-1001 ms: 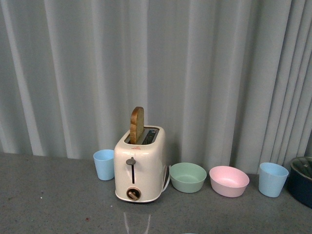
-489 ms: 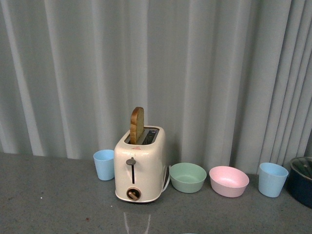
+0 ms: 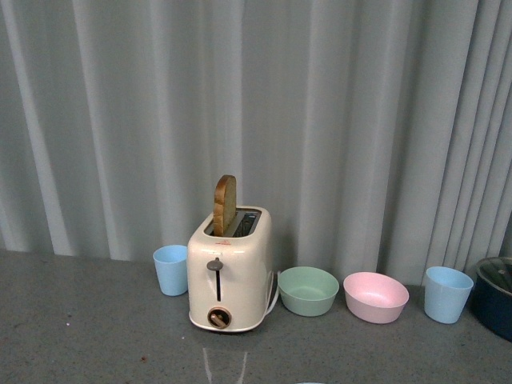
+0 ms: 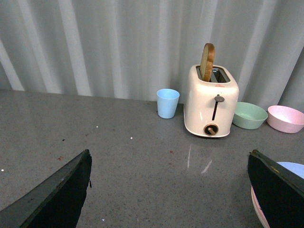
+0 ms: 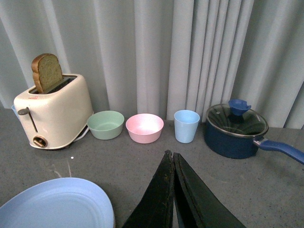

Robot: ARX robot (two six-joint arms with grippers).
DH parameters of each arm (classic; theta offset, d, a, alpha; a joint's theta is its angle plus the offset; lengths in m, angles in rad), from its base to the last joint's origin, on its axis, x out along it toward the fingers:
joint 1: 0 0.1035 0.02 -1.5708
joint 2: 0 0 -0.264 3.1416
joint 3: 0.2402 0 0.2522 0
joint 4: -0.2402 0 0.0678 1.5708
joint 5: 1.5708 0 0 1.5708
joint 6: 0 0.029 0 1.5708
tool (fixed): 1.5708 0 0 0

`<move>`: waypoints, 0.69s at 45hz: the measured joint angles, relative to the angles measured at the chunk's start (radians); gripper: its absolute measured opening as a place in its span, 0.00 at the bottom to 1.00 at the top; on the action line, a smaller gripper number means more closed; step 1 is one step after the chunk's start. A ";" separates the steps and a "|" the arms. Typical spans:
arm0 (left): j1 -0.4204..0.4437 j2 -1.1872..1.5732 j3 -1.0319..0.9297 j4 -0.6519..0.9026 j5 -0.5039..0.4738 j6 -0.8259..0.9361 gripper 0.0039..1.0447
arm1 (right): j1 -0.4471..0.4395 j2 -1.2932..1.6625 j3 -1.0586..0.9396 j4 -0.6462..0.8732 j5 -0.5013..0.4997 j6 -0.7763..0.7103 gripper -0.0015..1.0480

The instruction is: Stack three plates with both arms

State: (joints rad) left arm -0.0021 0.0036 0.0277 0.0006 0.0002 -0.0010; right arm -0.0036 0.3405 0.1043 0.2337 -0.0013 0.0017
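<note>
Progress check for you: round light blue plastic plate (image 5: 57, 204) sits on top of pink plate rim (image 4: 256, 209), near side of grey surface (image 4: 118, 156) — so stack looks at least two deep. Cream plate not visible, can't confirm it. Left gripper (image 4: 171, 199) spread wide, empty; right gripper (image 5: 174, 190) pinched closed, nothing in it.

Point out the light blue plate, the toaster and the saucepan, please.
light blue plate (image 5: 57, 204): right wrist view, on its flat centre.
toaster (image 3: 240, 272): front view, on its cream side wall.
saucepan (image 5: 235, 126): right wrist view, on its glass lid.
</note>
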 joint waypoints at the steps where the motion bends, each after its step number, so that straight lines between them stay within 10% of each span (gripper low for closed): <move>1: 0.000 0.000 0.000 0.000 0.000 0.000 0.94 | 0.000 -0.006 -0.004 -0.002 0.000 0.000 0.03; 31: 0.000 0.000 0.000 0.000 0.000 0.000 0.94 | 0.000 -0.189 -0.098 -0.087 0.000 0.000 0.03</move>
State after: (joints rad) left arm -0.0021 0.0032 0.0277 0.0006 -0.0002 -0.0010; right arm -0.0036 0.1516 0.0067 0.1467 -0.0017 0.0017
